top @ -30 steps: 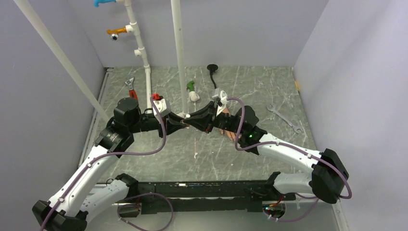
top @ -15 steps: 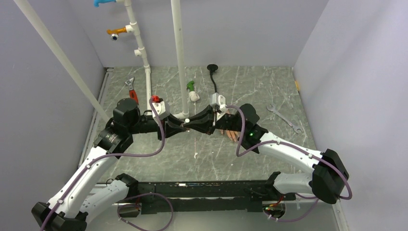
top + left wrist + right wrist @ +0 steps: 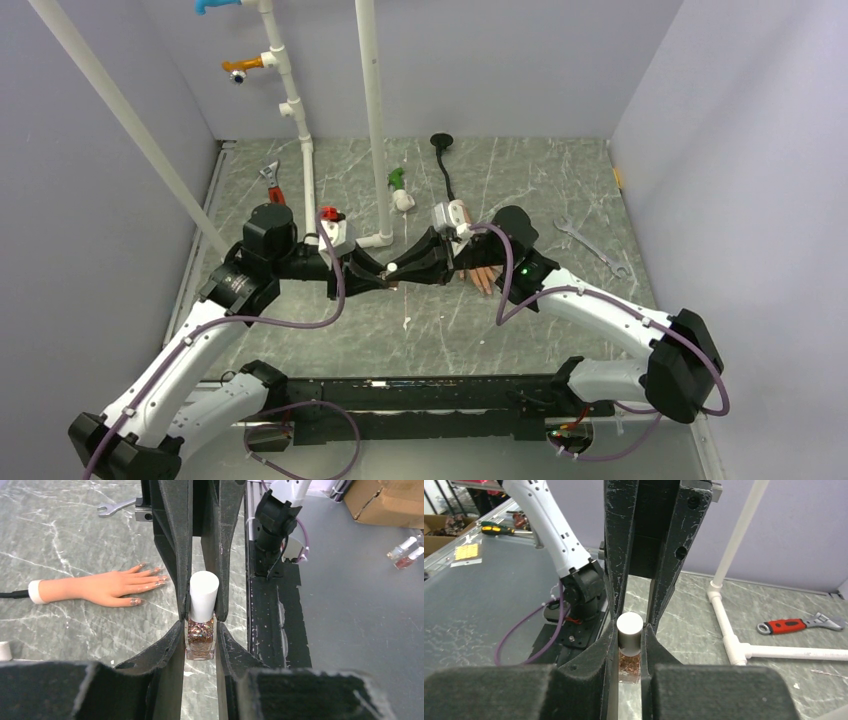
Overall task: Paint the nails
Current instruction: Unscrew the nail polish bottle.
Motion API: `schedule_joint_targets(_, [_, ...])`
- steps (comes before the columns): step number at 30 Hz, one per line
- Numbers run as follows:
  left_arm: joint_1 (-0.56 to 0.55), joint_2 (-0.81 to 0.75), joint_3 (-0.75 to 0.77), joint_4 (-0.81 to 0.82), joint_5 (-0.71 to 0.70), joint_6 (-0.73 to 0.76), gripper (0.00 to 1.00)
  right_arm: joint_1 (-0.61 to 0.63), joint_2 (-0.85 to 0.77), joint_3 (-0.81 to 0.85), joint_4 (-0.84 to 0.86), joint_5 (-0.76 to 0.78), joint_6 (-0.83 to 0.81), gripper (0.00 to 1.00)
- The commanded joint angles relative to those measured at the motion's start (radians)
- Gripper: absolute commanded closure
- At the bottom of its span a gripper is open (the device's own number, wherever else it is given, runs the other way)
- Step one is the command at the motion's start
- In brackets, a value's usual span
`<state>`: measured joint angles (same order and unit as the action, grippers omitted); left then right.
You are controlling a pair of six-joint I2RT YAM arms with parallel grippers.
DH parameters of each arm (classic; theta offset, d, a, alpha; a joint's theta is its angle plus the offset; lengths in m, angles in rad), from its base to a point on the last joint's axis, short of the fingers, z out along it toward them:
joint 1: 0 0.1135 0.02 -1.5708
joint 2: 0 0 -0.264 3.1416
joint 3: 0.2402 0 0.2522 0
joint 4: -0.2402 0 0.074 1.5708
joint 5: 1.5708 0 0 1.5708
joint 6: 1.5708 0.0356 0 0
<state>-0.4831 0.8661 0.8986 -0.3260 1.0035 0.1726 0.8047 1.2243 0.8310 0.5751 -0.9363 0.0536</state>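
Observation:
A small clear polish bottle (image 3: 200, 641) of coppery glitter hangs between both grippers above the table. My left gripper (image 3: 200, 630) is shut on its glass body. My right gripper (image 3: 630, 632) is shut on its white cap (image 3: 630, 628). From above, the two grippers meet tip to tip at the cap (image 3: 393, 267). The peach mannequin hand (image 3: 100, 587) lies flat beyond the bottle. Its nails (image 3: 161, 582) show glitter and point toward the bottle. In the top view my right arm covers part of the hand (image 3: 482, 279).
White pipes (image 3: 372, 120) stand behind the grippers, with a pipe foot on the table (image 3: 729, 630). A red-handled wrench (image 3: 272, 185) lies back left and a silver spanner (image 3: 590, 245) to the right. A green-and-white object (image 3: 400, 190) lies at the back.
Both grippers, joined on the bottle, have come toward the near side and lower. The right wrist has moved off the mannequin hand, so more of its fingers show.

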Motion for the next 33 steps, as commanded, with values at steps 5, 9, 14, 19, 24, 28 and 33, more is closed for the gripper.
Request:
schedule_joint_targets(5, [0.001, 0.036, 0.043, 0.059, 0.111, 0.024, 1.00, 0.006, 0.023, 0.053, -0.064, -0.200, -0.044, 1.00])
schedule_joint_targets(9, [-0.008, 0.050, 0.044, 0.053, 0.116, 0.025, 1.00, 0.001, 0.035, 0.073, -0.111, -0.242, -0.112, 1.00])
schedule_joint_targets(14, [-0.015, 0.062, 0.047, 0.045, 0.111, 0.029, 1.00, -0.021, 0.056, 0.095, -0.109, -0.276, -0.121, 1.00])
schedule_joint_targets(19, [-0.018, 0.065, 0.049, 0.040, 0.087, 0.031, 1.00, -0.028, 0.072, 0.125, -0.144, -0.249, -0.099, 0.51])
schedule_joint_targets(24, [-0.017, 0.065, 0.051, 0.039, 0.071, 0.031, 1.00, -0.034, 0.045, 0.093, -0.137, -0.185, -0.092, 0.29])
schedule_joint_targets(28, [-0.018, 0.059, 0.049, 0.041, 0.022, 0.025, 1.00, -0.036, 0.014, 0.045, -0.091, -0.075, -0.062, 0.21])
schedule_joint_targets(33, [-0.018, 0.039, 0.037, 0.068, -0.061, 0.001, 1.00, -0.036, -0.021, -0.019, 0.011, 0.125, 0.073, 0.21])
